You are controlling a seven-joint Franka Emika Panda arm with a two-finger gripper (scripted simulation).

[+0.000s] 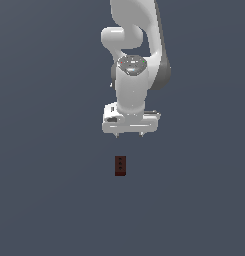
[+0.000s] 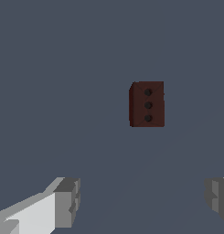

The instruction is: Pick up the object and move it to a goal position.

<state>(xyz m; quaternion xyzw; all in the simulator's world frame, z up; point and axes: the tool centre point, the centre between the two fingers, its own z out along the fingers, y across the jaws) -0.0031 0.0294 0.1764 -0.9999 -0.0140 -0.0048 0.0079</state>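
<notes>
Standing upright on the plain grey tabletop (image 1: 49, 200), the object (image 1: 120, 166) is apart from the gripper (image 1: 129, 135), whose fingers (image 2: 67, 201) are spread wide with nothing between them; the wrist view cuts one finger off at its edge

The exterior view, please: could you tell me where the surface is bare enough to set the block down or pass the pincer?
Almost everywhere. The only thing on the grey surface is the block, standing apart below the open pincer in the exterior view. Bare stretches lie on both sides of the block and beneath it in the picture. The only crowding is the arm overhead.
</notes>
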